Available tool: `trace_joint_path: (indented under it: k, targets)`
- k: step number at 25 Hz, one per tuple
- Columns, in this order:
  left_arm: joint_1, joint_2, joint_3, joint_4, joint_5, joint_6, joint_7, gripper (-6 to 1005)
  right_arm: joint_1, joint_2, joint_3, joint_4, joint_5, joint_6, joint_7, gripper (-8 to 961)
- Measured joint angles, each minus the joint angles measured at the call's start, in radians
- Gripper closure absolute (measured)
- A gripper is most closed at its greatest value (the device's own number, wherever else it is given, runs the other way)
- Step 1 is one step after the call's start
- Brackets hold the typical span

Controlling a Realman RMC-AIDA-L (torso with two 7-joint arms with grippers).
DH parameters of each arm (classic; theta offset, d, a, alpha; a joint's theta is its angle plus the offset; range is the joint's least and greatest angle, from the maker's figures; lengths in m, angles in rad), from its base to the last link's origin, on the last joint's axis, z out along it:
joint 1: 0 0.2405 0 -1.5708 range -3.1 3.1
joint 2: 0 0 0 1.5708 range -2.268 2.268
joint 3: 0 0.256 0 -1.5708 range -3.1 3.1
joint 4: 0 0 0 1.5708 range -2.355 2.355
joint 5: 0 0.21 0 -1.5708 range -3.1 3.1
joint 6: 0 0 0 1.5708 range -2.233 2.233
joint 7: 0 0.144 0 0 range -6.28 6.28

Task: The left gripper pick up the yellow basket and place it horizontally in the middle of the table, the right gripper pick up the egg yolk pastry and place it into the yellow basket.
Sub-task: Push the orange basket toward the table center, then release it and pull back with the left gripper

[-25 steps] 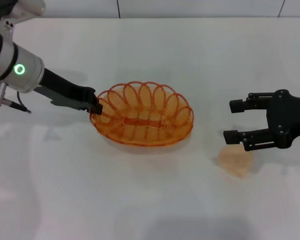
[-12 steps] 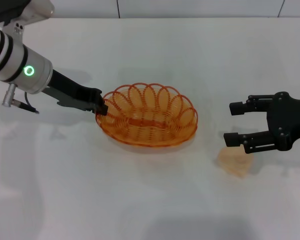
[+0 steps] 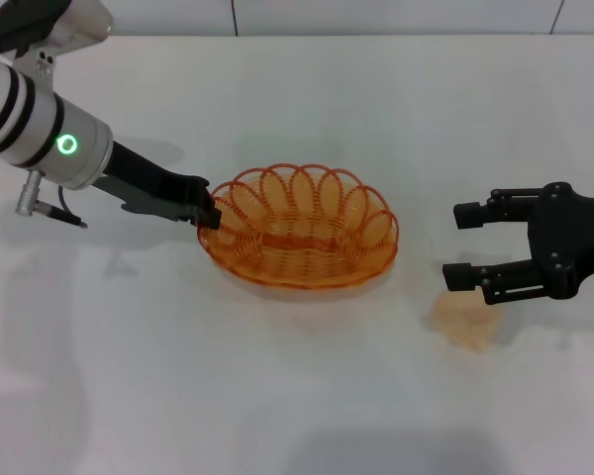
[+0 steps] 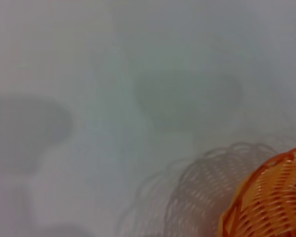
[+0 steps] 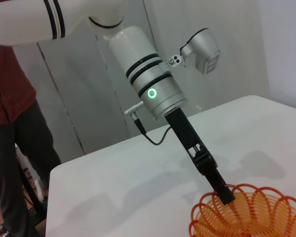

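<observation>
The left gripper has its jaws clamped on the yellow basket rim mid-desk, unreleased, while the right gripper hovers with jaws spread empty over the unpicked egg yolk pastry.

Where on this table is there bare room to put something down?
Bare: the near strip of the table below the yellow basket, and the far strip behind it. Crowded: the right, where the open right gripper hovers by the egg yolk pastry; the left gripper holds the basket's left rim.
</observation>
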Motion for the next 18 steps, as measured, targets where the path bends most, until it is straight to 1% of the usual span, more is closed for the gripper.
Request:
trace_joint_path:
  k: [15,18]
  targets:
    - [-0.003,-0.004,0.024,-0.002,-0.004,0.011,0.008,914,0.002,0.000,0.000,0.000,-0.001,0.004,-0.002,223]
    - [-0.004,-0.005,0.025,-0.002,-0.004,0.016,0.014,874,0.002,0.000,0.004,0.000,-0.002,0.005,-0.002,224]
